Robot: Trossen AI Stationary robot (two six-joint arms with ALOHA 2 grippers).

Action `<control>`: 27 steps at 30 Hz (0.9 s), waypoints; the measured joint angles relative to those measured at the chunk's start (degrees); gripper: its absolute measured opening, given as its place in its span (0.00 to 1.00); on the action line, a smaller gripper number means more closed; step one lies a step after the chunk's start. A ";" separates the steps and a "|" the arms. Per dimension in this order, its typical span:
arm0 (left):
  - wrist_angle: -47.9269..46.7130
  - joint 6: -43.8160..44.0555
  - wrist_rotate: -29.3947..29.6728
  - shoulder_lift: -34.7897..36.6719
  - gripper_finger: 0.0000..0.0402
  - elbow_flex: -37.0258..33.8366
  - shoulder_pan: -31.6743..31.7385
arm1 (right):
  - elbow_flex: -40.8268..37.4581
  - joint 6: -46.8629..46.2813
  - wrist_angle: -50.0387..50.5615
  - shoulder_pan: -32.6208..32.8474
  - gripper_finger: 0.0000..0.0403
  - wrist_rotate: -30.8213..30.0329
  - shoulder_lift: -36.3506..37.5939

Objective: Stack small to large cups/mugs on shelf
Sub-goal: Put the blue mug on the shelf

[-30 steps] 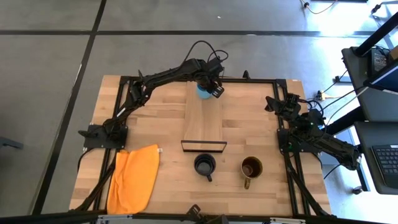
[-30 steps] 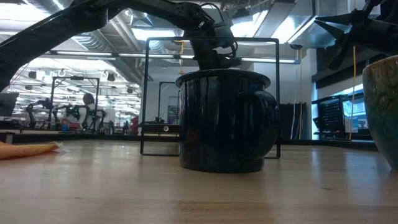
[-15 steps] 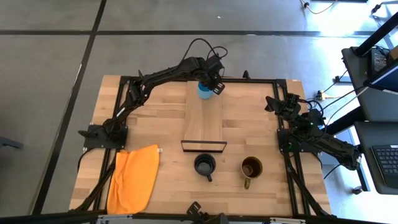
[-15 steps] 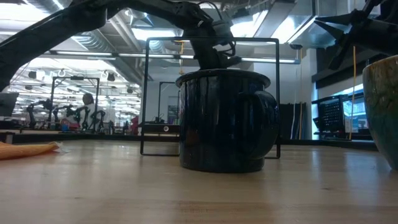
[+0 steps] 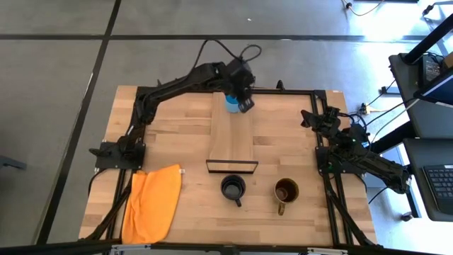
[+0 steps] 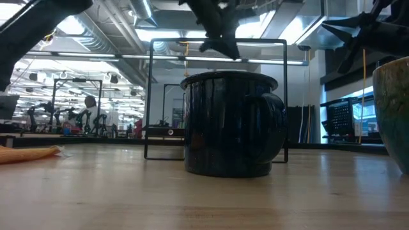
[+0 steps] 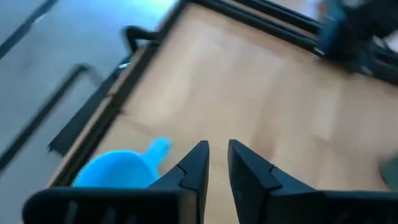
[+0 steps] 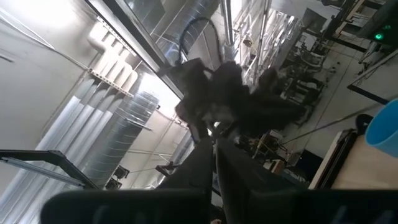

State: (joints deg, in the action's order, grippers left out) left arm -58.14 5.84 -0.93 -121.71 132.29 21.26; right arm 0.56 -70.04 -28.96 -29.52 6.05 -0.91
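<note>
On the shelf's (image 5: 232, 134) far end, blue cup (image 5: 230, 105) sits upright; left end effector (image 5: 244, 104) released.

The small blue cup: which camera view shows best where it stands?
The high view shows it best: the blue cup stands at the shelf's far end, partly under the left tool. The left wrist view shows it close but blurred, the right wrist view only an edge, and the low view does not show it.

From above, the left claw (image 5: 243, 103) covered part of the light-blue cup (image 5: 231, 105). In the low view the black mug (image 6: 231, 124) hid the shelf's middle, and the picture's edge cut off the olive-yellow mug (image 6: 392, 112). The left wrist view was blurred.
</note>
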 joint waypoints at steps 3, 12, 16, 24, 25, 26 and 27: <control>-1.51 -2.55 -4.56 -1.44 0.12 -0.04 -1.11 | 0.00 0.04 0.49 0.00 0.06 -0.01 0.02; -3.26 -19.18 4.36 -8.72 0.01 -0.22 -6.73 | -0.02 -0.18 0.70 0.00 0.06 -0.45 0.00; -2.31 -28.91 13.32 -9.31 0.01 -0.22 -7.55 | -0.02 -0.24 0.60 0.00 0.06 -0.47 0.00; -0.99 -28.80 13.61 -9.27 0.00 -0.11 -3.34 | -0.02 0.13 0.60 0.00 0.06 -0.47 0.00; -0.93 -28.60 13.53 -9.27 0.00 -0.11 -2.79 | -0.02 0.31 0.60 0.00 0.06 -0.47 0.00; -0.97 -28.50 13.40 -9.27 0.00 -0.11 -2.33 | -0.02 0.86 0.60 0.00 0.06 -0.47 0.00; -0.96 -28.48 13.29 -9.27 0.00 -0.11 -1.86 | -0.02 1.31 0.60 0.00 0.06 -0.46 0.00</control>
State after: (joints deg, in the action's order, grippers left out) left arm -59.10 -22.63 12.36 -130.98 132.18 19.40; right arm 0.54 -68.72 -28.36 -29.52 5.59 -0.91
